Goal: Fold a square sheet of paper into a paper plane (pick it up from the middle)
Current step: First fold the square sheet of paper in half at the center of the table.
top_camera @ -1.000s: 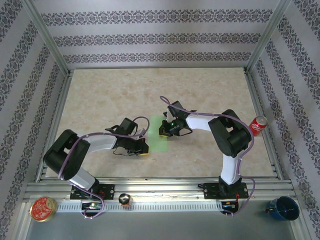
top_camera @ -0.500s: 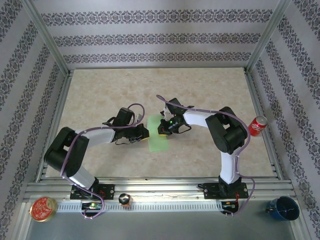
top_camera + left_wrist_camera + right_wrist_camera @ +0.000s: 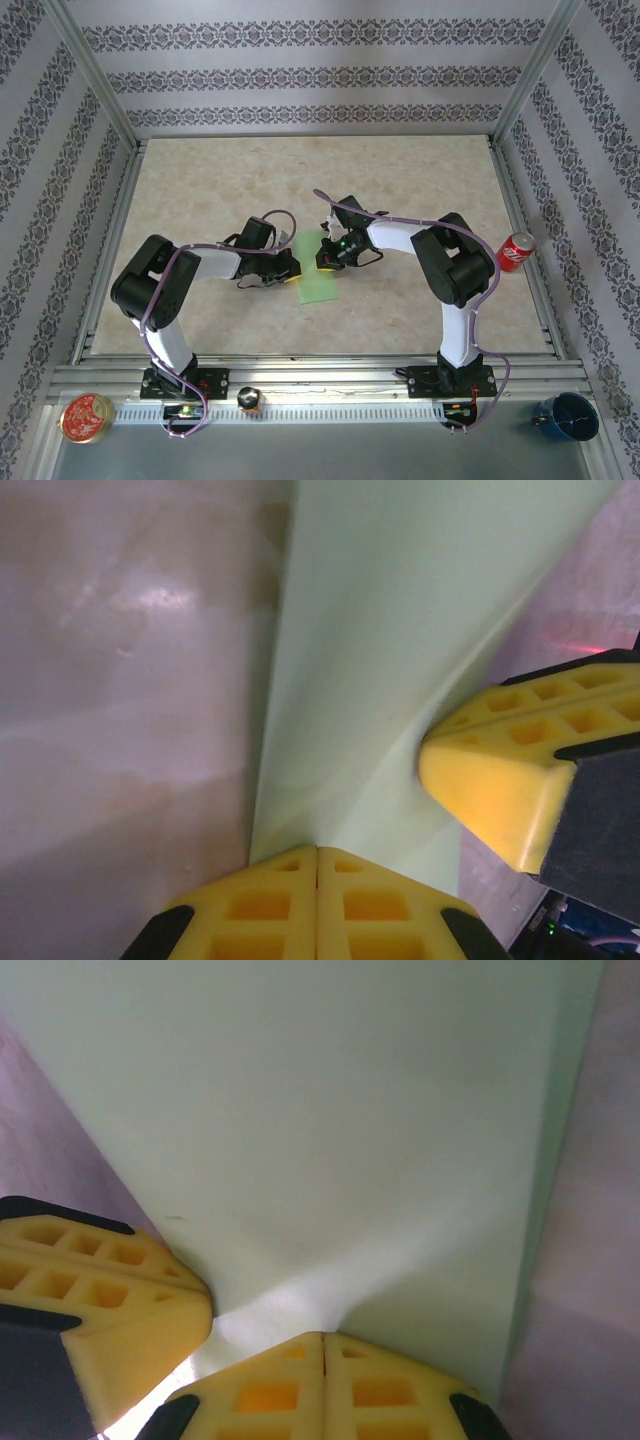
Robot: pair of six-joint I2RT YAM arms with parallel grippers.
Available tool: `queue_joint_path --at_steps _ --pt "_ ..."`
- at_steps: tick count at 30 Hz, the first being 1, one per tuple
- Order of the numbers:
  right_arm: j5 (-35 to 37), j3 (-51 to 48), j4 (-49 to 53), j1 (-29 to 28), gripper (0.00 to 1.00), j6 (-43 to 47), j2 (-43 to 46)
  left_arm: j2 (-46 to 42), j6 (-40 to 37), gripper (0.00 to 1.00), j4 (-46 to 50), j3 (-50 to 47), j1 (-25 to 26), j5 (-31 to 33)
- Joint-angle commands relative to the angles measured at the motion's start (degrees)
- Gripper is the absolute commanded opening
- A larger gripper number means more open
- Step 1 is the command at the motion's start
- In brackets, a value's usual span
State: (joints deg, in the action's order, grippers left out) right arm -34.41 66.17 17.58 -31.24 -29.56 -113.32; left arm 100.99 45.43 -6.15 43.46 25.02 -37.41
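Right now your left gripper (image 3: 317,852) has its two yellow fingers shut flat together, tips set on the near edge of the paper (image 3: 400,630). The paper dimples toward them, but you cannot tell whether any of it is nipped between them. Your right gripper (image 3: 322,1338) is much the same: fingers closed seam to seam, tips against the paper, with a bright pucker running up to them. Each wrist camera catches the other gripper's yellow finger just beside its own, also touching the paper. From above, the two grippers face each other across the paper, the left one at its left edge, the right one on its upper right part. The paper lies near the middle of the table (image 3: 200,190) as a narrow pale-green strip, with a second layer showing along one long edge. Well off to the right, a red can (image 3: 516,250) sits at the table's edge by the frame.
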Motion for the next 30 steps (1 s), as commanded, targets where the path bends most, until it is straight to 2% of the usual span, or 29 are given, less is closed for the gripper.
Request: queue_joint_path --at_steps 1,11,16,25,30 --pt "2.9 -0.9 4.3 0.4 0.00 0.5 -2.9 1.5 -1.9 0.06 2.2 -2.0 -0.2 3.4" --pt "3.0 -1.3 4.3 0.8 0.00 0.6 -2.2 -4.1 -1.2 0.07 3.4 3.4 -0.4 2.0" --pt "2.9 -2.1 3.9 1.0 0.00 0.3 -2.1 -0.6 1.2 0.07 -1.9 5.2 -0.8 0.4" --pt "3.2 -3.5 3.6 1.3 0.00 0.6 -1.4 5.8 -2.0 0.05 2.2 6.8 -1.7 3.5" --pt "3.2 -3.6 3.4 1.3 0.00 0.4 -1.6 6.2 -1.6 0.04 3.3 4.5 -1.9 4.5"
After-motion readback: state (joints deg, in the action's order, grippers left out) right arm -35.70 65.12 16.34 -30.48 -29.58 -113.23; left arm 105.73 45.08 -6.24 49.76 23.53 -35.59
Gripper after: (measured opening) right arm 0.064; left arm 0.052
